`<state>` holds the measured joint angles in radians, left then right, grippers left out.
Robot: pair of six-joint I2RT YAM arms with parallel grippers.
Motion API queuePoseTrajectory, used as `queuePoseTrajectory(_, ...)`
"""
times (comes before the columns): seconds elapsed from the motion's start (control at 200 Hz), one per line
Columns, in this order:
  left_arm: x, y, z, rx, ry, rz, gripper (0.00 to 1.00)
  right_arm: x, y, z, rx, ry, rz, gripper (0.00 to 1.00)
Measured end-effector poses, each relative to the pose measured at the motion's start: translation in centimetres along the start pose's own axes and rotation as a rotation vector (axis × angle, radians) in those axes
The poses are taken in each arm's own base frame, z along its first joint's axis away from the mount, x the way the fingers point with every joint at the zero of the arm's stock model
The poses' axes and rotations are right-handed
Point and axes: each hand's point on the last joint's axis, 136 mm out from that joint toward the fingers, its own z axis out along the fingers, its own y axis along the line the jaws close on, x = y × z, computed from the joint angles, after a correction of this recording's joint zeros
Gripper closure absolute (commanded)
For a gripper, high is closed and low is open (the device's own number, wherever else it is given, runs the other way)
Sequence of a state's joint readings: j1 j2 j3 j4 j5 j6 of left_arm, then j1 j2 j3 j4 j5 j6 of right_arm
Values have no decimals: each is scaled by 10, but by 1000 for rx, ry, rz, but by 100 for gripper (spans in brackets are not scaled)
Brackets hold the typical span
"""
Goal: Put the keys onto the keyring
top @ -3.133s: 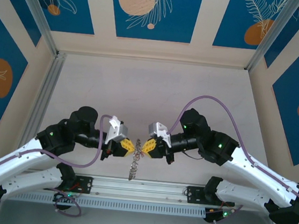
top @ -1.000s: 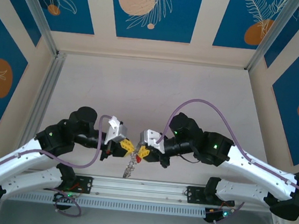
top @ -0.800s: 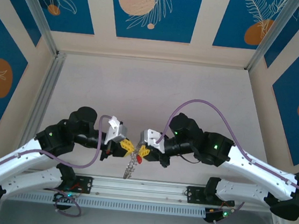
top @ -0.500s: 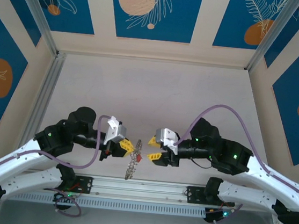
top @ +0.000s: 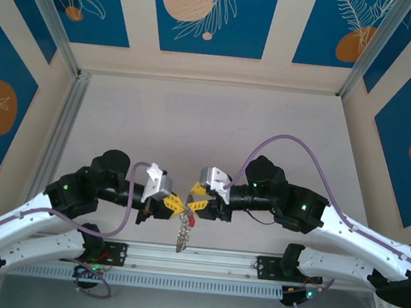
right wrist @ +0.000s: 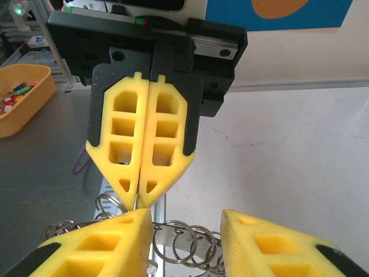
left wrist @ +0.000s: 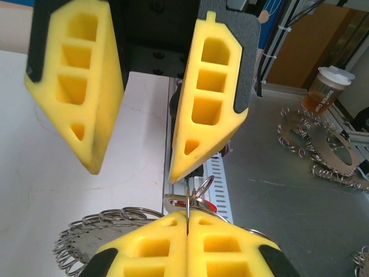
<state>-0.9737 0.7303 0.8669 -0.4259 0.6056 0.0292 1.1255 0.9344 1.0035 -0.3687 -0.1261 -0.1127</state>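
The left tool [left wrist: 187, 222], its yellow wedge fingers pressed together, pinches the thin silvery metal keyring [left wrist: 124, 212] above the near edge of the pale table [top: 215, 133]. The fringe of small silvery-grey metal rings [top: 184, 235] dangles beneath. Facing it from the right, the right tool [right wrist: 185, 214] stands with fingers apart, gripping nothing, metal coils showing between them. Off the table, a shallow orange tray [right wrist: 34, 86] holds small red and coloured pieces, and a lidded clear cup [left wrist: 324, 89] holds a brown drink.

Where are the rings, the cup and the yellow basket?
rings [top: 184, 233]: top view, middle of the hanging bunch.
cup [left wrist: 320, 97]: left wrist view, its brown side.
basket [right wrist: 26, 115]: right wrist view, its outer wall.
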Motion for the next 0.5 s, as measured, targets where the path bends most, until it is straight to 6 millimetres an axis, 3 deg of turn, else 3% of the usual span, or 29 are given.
queuePoseTrajectory(0.5, -4, 4, 0, -27, -15, 14, 100, 2, 7, -1, -42, -9, 14, 65)
